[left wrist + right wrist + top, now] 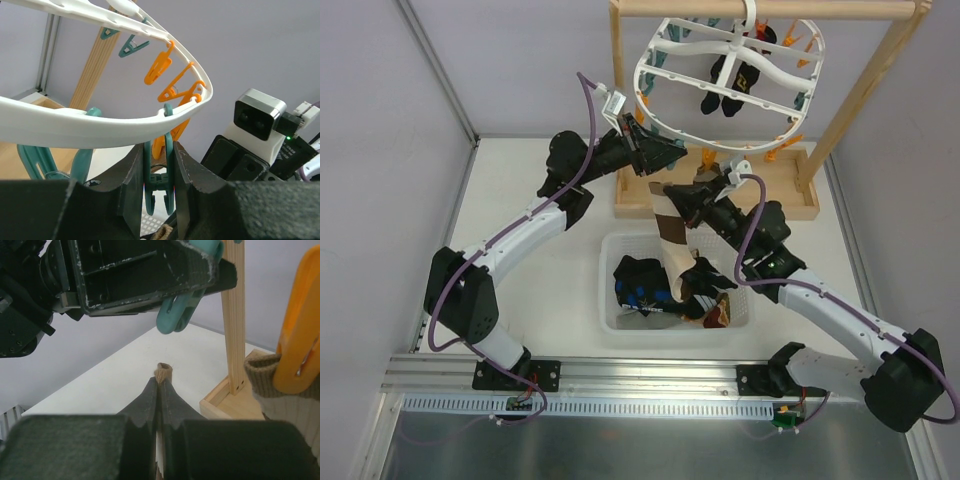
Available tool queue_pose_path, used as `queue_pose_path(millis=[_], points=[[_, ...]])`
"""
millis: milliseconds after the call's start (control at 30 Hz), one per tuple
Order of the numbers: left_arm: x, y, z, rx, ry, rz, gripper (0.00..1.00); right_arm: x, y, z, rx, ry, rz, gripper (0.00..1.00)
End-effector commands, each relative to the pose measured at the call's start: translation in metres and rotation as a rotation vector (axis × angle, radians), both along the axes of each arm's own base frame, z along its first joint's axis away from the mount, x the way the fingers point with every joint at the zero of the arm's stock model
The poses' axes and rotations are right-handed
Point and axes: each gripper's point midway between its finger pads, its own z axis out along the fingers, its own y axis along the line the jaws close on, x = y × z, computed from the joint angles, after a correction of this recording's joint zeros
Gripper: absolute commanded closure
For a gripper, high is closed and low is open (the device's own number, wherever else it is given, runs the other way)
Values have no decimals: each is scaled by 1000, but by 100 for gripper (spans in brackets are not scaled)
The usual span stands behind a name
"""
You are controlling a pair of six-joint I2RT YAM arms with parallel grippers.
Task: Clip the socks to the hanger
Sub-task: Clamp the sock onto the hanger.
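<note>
While the left gripper (159, 170) is squeezing a smooth teal peg (159, 192) on the white plastic rim of the hanger (75, 125), its jaws partly closed around it, the right gripper (160, 390) is pinching fully shut on the ribbed tan cuff of a soft banded sock (672, 255). The sock is hanging lengthwise, its cuff pointing up beneath the peg and its toe trailing toward the basket (610, 250).

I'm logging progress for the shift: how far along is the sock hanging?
Done: black socks hang from the hanger, and an orange peg grips a tan-cuffed sock. In hand: the left pincer squeezes a teal peg on the rim while the right pincer, shut, holds the banded sock's cuff close to it. Left: clipping that cuff, then the basket socks in the basket.
</note>
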Motion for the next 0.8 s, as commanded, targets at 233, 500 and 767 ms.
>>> queue_pose_path(millis=[233, 500, 767], points=[[-35, 0, 8, -47, -47, -169, 100, 9, -10, 57, 142, -121, -7, 99], [-24, -7, 3, -51, -55, -168, 100, 4, -8, 74, 164, -144, 34, 99], [-16, -7, 0, -39, -59, -136, 100, 7, -22, 76, 169, -112, -39, 99]])
